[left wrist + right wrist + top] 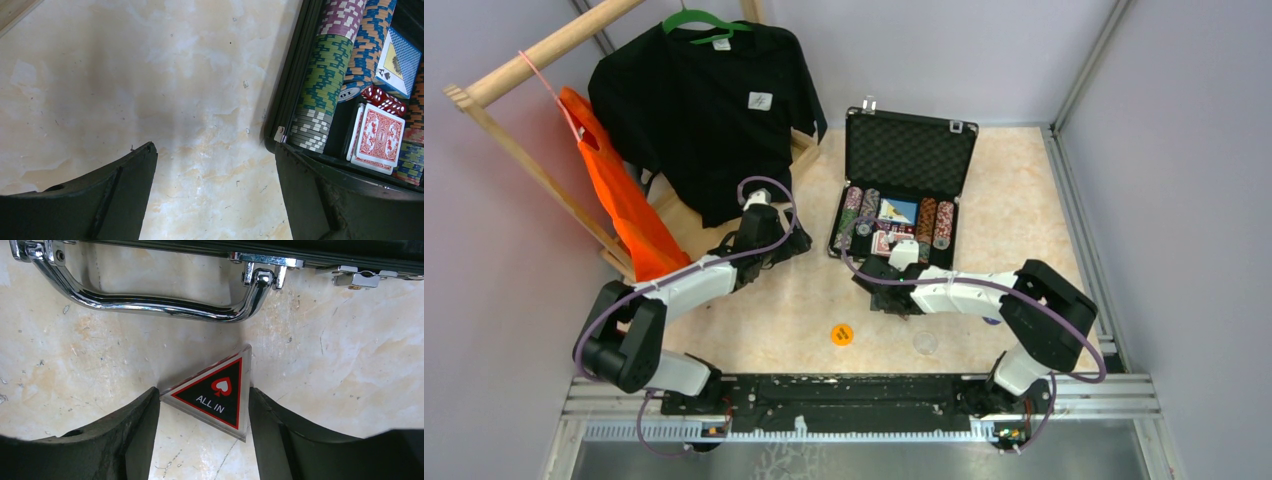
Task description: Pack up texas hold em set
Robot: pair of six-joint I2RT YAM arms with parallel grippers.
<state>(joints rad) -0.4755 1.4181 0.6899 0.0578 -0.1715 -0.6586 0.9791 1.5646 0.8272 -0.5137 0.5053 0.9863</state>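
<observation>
Nearest us, the right gripper (202,392) has its dark fingers (125,440) on either side of the clear triangular "ALL IN" token with the black and red face (215,399). The token lies flat on the pale marbled table (350,365), just in front of the curved chrome handle (150,302) of the open black foam-lined case (911,155). Both fingers seem to touch it, but we cannot tell whether they pinch. We should squeeze its edges squarely, lift straight and clear the handle. The left gripper (215,150) hangs spread wide beside the case, holding nothing.

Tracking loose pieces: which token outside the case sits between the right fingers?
The triangular ALL IN token; the orange round token and clear round token lie apart, untouched.
</observation>
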